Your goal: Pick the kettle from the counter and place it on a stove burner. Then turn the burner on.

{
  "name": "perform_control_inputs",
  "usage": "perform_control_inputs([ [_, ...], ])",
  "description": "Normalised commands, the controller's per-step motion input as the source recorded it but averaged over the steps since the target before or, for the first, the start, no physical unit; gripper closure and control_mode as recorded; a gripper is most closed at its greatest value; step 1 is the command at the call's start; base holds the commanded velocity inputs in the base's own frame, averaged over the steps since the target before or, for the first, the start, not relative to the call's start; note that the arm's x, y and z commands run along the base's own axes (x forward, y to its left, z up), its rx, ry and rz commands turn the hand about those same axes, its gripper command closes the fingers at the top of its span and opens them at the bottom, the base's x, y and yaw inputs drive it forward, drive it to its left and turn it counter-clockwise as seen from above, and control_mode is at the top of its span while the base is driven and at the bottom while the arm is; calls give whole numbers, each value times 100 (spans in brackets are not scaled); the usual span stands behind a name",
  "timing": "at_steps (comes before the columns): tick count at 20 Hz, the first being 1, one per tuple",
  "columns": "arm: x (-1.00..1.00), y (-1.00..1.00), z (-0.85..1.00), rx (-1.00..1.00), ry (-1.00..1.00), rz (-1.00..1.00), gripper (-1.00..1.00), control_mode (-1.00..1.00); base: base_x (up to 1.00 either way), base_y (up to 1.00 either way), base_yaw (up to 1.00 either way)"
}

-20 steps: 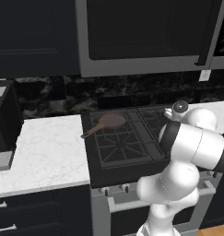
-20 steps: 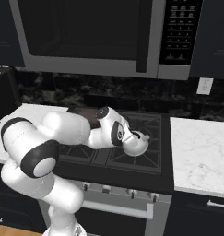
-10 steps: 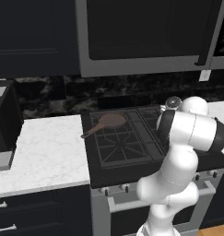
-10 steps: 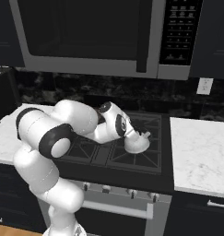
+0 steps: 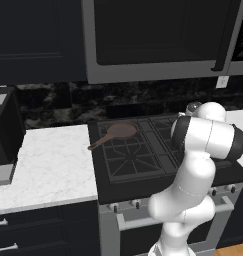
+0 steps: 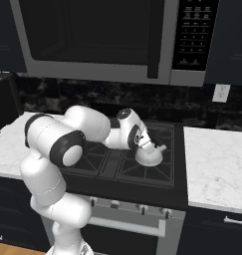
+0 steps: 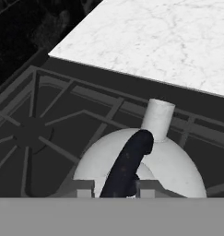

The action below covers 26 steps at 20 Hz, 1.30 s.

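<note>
- Sitting upright on the stove burner (image 6: 142, 167), the kettle (image 6: 151, 154) aims its short spout toward the counter (image 6: 217, 162), its black handle arching in line with the spout
- The gripper (image 7: 115, 188), directly above the kettle, pinches that handle

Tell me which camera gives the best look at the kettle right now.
The hand view: the kettle sits close up, with its white dome, short spout and black handle plain, over the stove burner. The right base view shows it small beside the gripper. The left base view shows hardly any of it.
</note>
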Motion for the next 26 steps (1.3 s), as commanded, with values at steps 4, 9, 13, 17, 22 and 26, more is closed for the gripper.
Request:
perform_control_inputs([
  [4, 0, 0, 0, 0, 0, 0, -100, -100, 0, 0, 0],
  [9, 0, 0, 2, 0, 0, 0, -100, -100, 0, 0, 0],
  [13, 0, 0, 24, 0, -1, 0, -100, -100, 0, 0, 0],
  [17, -5, 0, 28, 0, -5, 0, -100, -100, 0, 0, 0],
  [22, -6, 0, 15, 0, -15, 0, -100, -100, 0, 0, 0],
  [26, 0, 0, 1, 0, -14, 0, -100, -100, 0, 0, 0],
])
